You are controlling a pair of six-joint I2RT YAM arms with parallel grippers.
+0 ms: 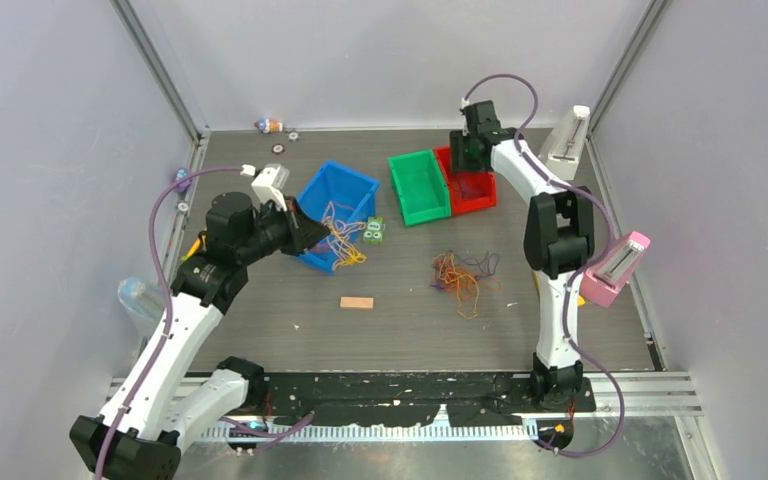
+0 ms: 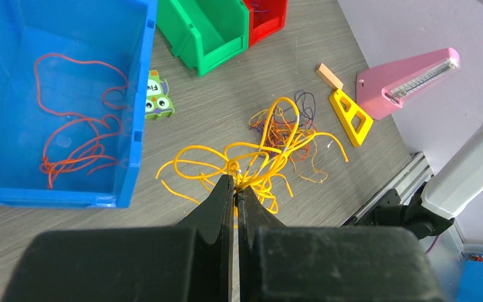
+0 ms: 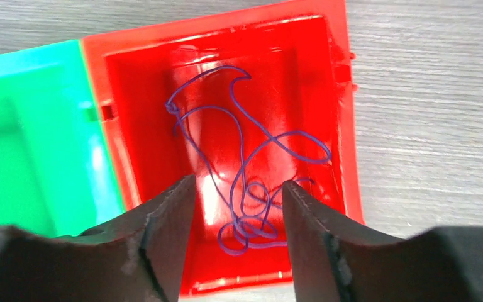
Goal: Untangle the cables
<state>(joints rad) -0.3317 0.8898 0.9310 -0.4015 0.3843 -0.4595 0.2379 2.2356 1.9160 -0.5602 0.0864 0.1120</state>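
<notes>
Black left claw pinches thin, floppy yellow cables; right claw hangs spread over glossy red bin holding looping purple cable; blue bin holds orange-red cable.

Blue bin wall close beside left pincer.

Bright, even, diffuse light is filling all three views, and only faint soft shadows are falling on the tabletop. Glare is shining off the glossy inside of the red bin. The left pincer is looming dark and slightly blurred close to its lens.
</notes>
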